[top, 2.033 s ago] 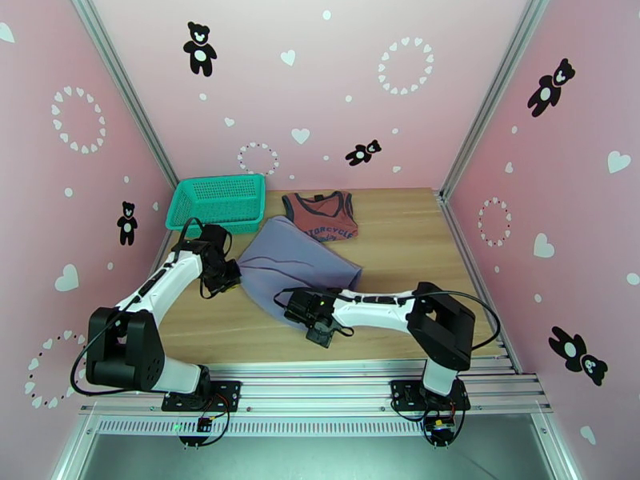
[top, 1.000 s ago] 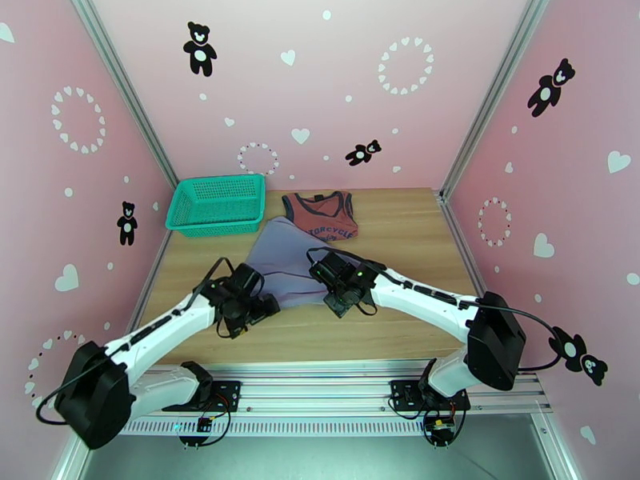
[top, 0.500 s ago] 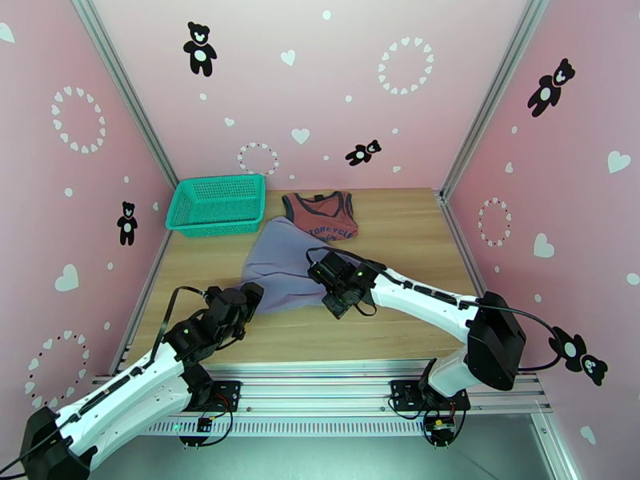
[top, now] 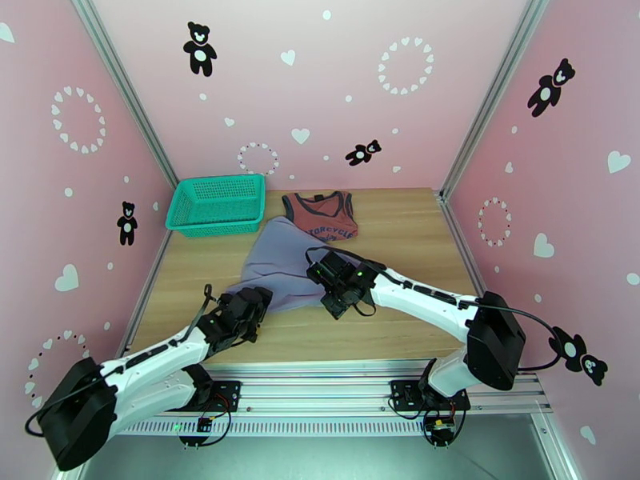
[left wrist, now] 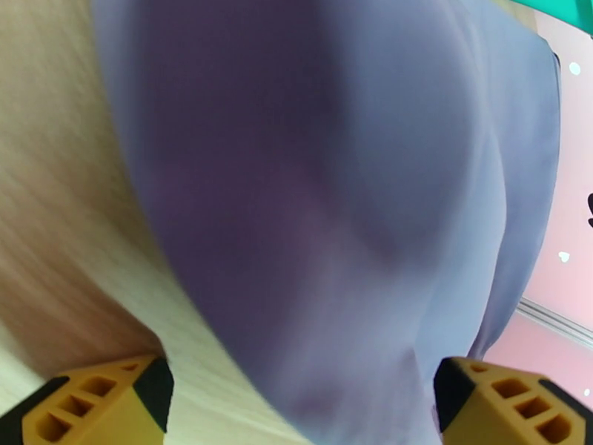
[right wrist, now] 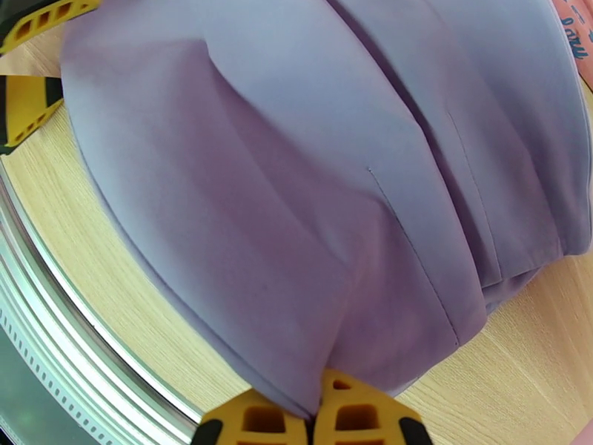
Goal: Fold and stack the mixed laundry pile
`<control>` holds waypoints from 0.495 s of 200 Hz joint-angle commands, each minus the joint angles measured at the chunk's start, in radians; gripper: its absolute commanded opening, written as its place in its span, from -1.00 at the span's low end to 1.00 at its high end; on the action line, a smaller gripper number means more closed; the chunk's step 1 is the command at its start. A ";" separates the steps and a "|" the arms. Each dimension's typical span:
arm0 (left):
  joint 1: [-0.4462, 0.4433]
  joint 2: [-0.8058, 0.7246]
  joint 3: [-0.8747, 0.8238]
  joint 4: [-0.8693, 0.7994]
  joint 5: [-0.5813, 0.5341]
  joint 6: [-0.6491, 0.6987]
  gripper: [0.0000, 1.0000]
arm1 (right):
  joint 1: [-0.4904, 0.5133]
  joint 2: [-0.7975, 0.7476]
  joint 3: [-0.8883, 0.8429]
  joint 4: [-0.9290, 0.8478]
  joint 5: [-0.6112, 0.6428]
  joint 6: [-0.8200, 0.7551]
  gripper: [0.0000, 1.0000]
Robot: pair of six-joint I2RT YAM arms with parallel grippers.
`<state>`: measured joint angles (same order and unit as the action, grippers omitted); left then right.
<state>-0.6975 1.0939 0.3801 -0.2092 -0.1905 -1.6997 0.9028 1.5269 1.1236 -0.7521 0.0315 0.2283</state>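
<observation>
The grey-lavender shirt [top: 280,262] lies spread mid-table, and its far edge overlaps the rust-red tank top [top: 322,215] behind it. My right gripper [top: 330,300] is shut on the shirt's near right edge. The right wrist view shows its yellow fingers [right wrist: 363,418] pinching a fold of the shirt [right wrist: 311,187], with a sliver of the tank top [right wrist: 580,24] at the top right. My left gripper [top: 252,302] stands open at the shirt's near left corner. In the left wrist view its fingers [left wrist: 96,402] stand wide apart, and the shirt [left wrist: 333,179] reaches down between them.
A teal mesh basket [top: 218,203] stands at the table's back left corner. Bare wood lies to the right of the garments and along the near edge. Metal rails [top: 320,378] run in front of the table. Pink walls close in three sides.
The right gripper carried the shirt's near edge back toward the middle and has held still since. The left gripper swung from the shirt's left side to its near left corner, its arm dropping low.
</observation>
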 commanded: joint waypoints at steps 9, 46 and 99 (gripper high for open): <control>-0.010 0.096 -0.023 0.158 -0.040 -0.033 0.98 | -0.002 0.004 0.006 0.010 -0.030 0.014 -1.00; -0.007 0.075 0.002 0.143 -0.199 0.006 0.90 | -0.001 -0.025 -0.018 0.011 -0.049 0.035 -1.00; 0.027 0.077 -0.004 0.127 -0.268 0.048 0.64 | -0.001 -0.059 -0.032 -0.009 -0.054 0.052 -1.00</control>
<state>-0.6949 1.1717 0.3824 -0.0895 -0.3897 -1.6806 0.9028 1.5162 1.1042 -0.7452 -0.0082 0.2611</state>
